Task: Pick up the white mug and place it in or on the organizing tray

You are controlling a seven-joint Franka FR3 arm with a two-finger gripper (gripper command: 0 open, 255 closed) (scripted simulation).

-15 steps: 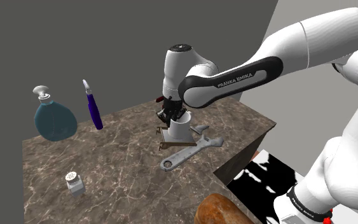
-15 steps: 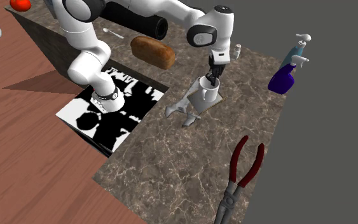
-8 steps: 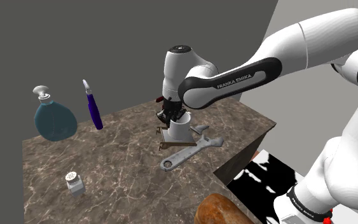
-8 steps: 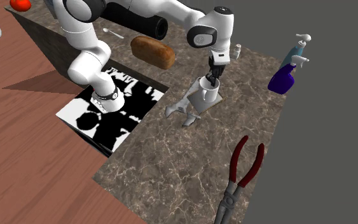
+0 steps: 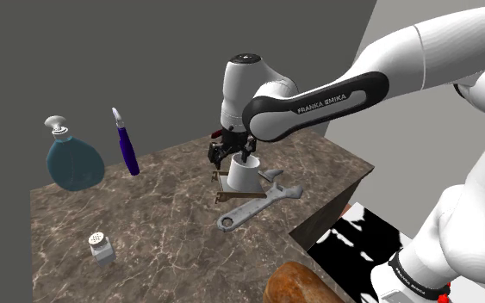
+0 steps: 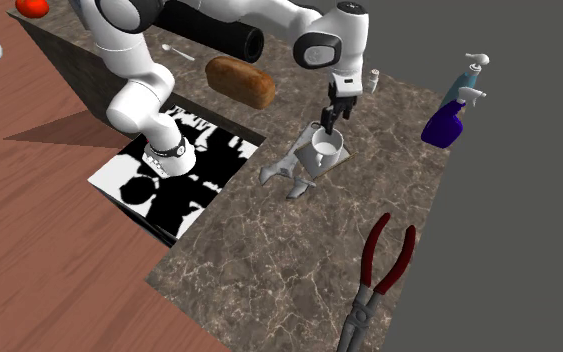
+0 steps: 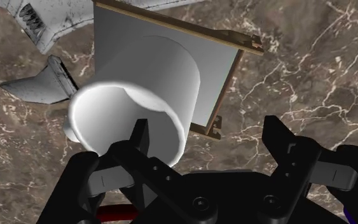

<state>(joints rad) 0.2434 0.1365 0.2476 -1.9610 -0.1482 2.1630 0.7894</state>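
The white mug (image 5: pixel 241 176) (image 6: pixel 323 150) stands upright on the organizing tray (image 5: pixel 224 193), a small flat grey plate with a brown rim (image 7: pixel 228 63). My gripper (image 5: pixel 233 154) (image 6: pixel 330 116) hangs open just above the mug. In the wrist view the mug (image 7: pixel 145 83) sits under the gripper (image 7: pixel 208 130): one finger is over the mug's opening, the other stands outside its wall, over the counter. Neither finger touches the mug.
A grey wrench (image 5: pixel 258 207) (image 6: pixel 287 170) lies against the tray. On the marble counter there are also a salt shaker (image 5: pixel 101 248), a round blue bottle (image 5: pixel 74 159), a purple spray bottle (image 5: pixel 127 146) and red-handled pliers (image 6: pixel 374 275). A bread loaf (image 6: pixel 239 80) lies near the stand.
The fingers, shut on the mug's rim before, have spread open and let it go. The hand has risen slightly; the mug stays on the tray.
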